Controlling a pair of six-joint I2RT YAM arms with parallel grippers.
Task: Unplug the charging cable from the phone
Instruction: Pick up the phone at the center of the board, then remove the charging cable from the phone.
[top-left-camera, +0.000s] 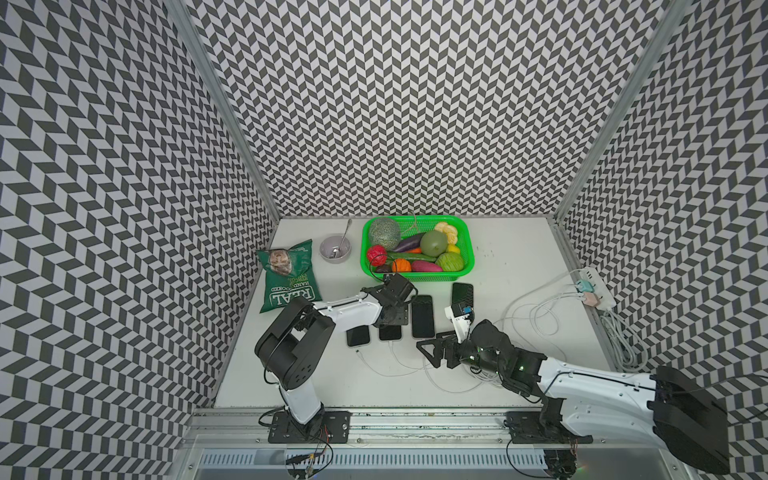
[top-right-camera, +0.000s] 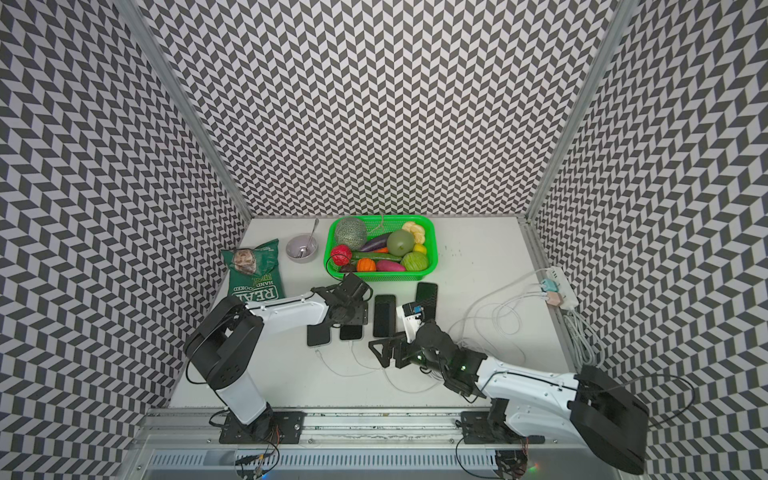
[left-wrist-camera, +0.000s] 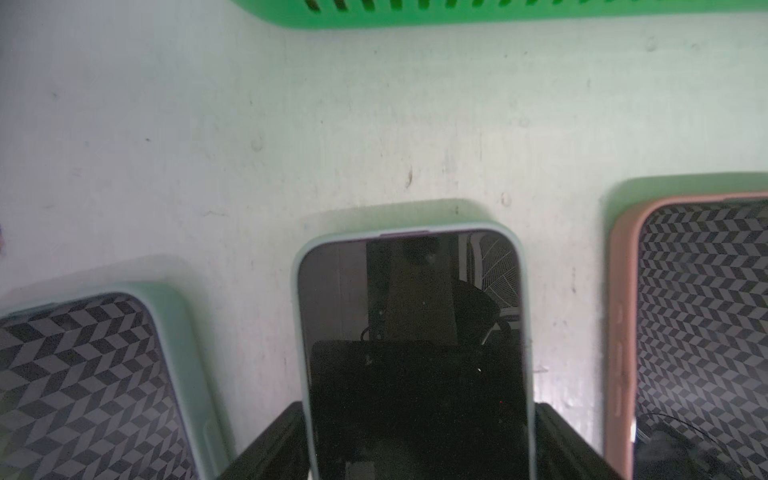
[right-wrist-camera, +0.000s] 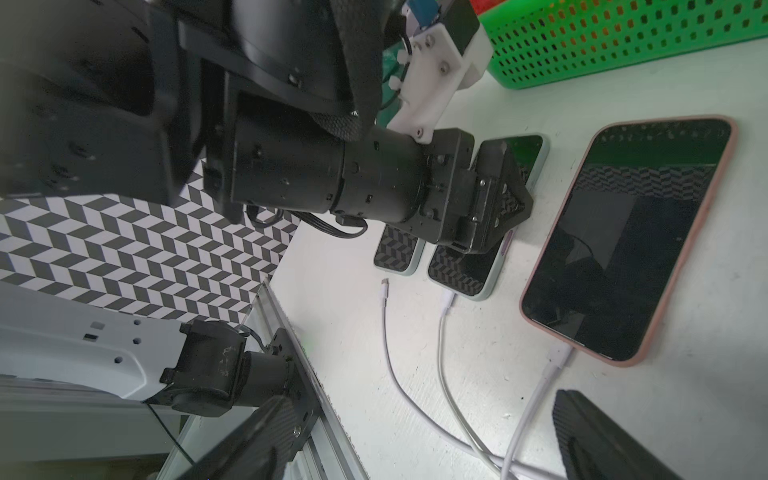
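Observation:
Several phones lie in a row on the white table. My left gripper (top-left-camera: 390, 318) is shut on the mint-cased phone (left-wrist-camera: 415, 299), with its fingers (left-wrist-camera: 266, 444) against the phone's two long sides. A white charging cable (right-wrist-camera: 446, 303) is plugged into that phone's near end. To its right lies a pink-cased phone (right-wrist-camera: 623, 241) with its own cable (right-wrist-camera: 557, 361) plugged in. Beside the leftmost phone (top-left-camera: 358, 336) a loose cable end (right-wrist-camera: 385, 282) rests on the table. My right gripper (right-wrist-camera: 415, 415) stands open well above the cables, in front of the pink phone, holding nothing.
A green basket (top-left-camera: 436, 276) of toy fruit and vegetables stands just behind the phones. A black phone (top-left-camera: 462, 295) lies to the right of the pink one. A crisp bag (top-left-camera: 286, 278) and a bowl (top-left-camera: 335, 248) with a spoon are at the back left. The power strip (top-left-camera: 596, 291) and coiled cables are at the right edge.

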